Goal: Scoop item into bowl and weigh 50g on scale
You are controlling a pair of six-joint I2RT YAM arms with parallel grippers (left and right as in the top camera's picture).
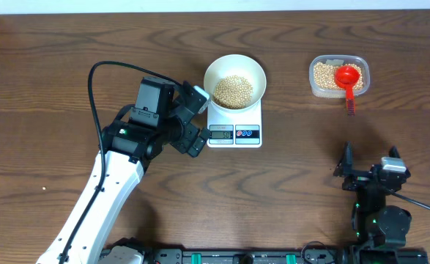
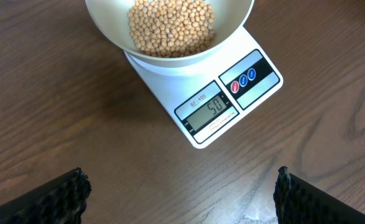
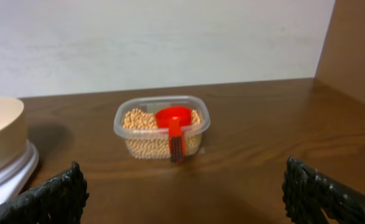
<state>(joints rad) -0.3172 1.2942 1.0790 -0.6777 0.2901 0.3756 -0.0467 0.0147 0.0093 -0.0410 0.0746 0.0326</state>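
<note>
Many small tan beans (image 1: 233,92) in white bowl (image 1: 217,72) on scale (image 1: 234,134); left gripper (image 2: 180,190), right gripper (image 3: 182,190) wide open, empty.

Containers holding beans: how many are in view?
2. The white bowl sits on the scale; the clear tub stands off to the right, a red scoop resting in it. None seems hidden.

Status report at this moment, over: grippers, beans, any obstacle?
Left gripper open, empty, before scale. Right gripper open, empty. Beans in bowl on scale, display shows 50. Red scoop lies in tub; nothing blocking.
</note>
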